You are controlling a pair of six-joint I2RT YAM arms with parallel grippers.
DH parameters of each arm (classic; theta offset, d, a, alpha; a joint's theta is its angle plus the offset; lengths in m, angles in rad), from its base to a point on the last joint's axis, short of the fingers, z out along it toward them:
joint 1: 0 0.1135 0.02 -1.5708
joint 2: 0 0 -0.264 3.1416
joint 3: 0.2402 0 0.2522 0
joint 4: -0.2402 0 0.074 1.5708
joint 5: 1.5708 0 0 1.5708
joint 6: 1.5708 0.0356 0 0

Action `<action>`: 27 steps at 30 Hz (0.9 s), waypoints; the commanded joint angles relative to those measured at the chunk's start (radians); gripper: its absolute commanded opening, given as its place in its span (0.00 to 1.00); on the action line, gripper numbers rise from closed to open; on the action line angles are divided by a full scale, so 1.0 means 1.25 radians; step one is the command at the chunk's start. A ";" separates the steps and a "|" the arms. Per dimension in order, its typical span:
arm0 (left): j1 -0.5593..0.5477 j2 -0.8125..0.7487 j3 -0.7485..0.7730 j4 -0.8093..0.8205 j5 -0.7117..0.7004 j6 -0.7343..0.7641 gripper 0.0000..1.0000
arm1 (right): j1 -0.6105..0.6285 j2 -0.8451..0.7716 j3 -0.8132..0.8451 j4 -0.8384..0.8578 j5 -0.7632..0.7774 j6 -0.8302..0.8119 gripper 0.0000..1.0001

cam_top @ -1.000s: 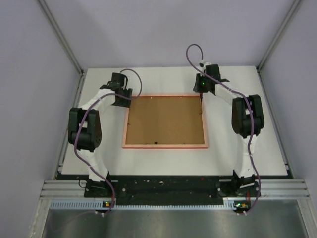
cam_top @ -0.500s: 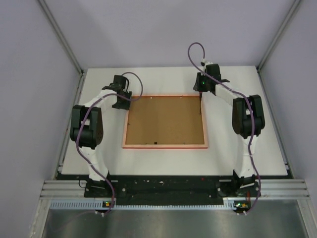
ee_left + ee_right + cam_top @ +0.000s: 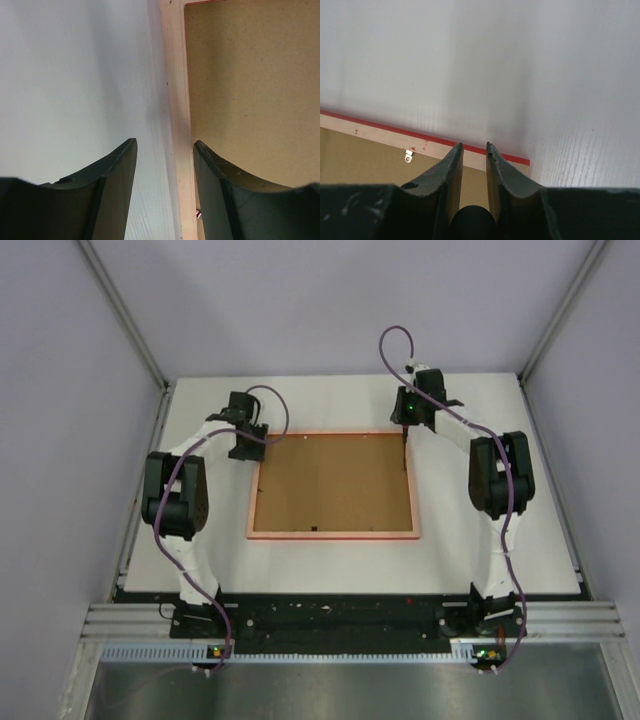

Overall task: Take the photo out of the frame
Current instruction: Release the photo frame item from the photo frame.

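The frame (image 3: 333,535) lies face-down on the bench (image 3: 500,560) with the brown backing board (image 3: 333,483) up, so the photo is hidden, presumably underneath. The left claw (image 3: 165,144), fingers apart, straddles the left rail, likely to steady it. The right claw (image 3: 474,146), nearly together, likely grips the far rim near a small metal clip (image 3: 409,156).

The frame (image 3: 176,100) rail stands inside my left gripper (image 3: 165,144). The table (image 3: 75,75) outside it lies open. The backing board (image 3: 250,100) covers the inside.

Backing board (image 3: 333,483) in frame (image 3: 333,534) — on table (image 3: 560,540)
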 commanded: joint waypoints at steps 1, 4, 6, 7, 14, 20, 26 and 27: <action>-0.003 -0.012 0.059 0.035 0.039 0.012 0.56 | 0.005 -0.043 0.020 0.027 0.013 -0.005 0.00; -0.003 0.053 0.139 0.003 0.022 0.014 0.55 | 0.007 -0.043 0.022 0.024 0.011 -0.006 0.00; -0.003 0.095 0.189 -0.019 0.019 0.009 0.55 | 0.005 -0.047 0.020 0.023 0.009 -0.006 0.00; -0.003 0.113 0.210 -0.031 0.019 0.005 0.55 | 0.007 -0.047 0.019 0.022 0.009 -0.007 0.00; -0.020 0.011 0.169 -0.056 0.130 0.017 0.56 | 0.004 -0.055 0.012 0.023 0.012 -0.017 0.00; -0.162 -0.254 -0.042 -0.001 0.233 0.303 0.67 | -0.007 -0.053 0.014 0.015 -0.004 -0.009 0.00; -0.361 -0.331 -0.173 -0.012 0.200 0.481 0.68 | -0.024 -0.052 0.019 0.001 -0.021 0.000 0.00; -0.388 -0.327 -0.181 -0.020 0.188 0.496 0.68 | -0.024 -0.052 0.019 -0.003 -0.023 0.001 0.00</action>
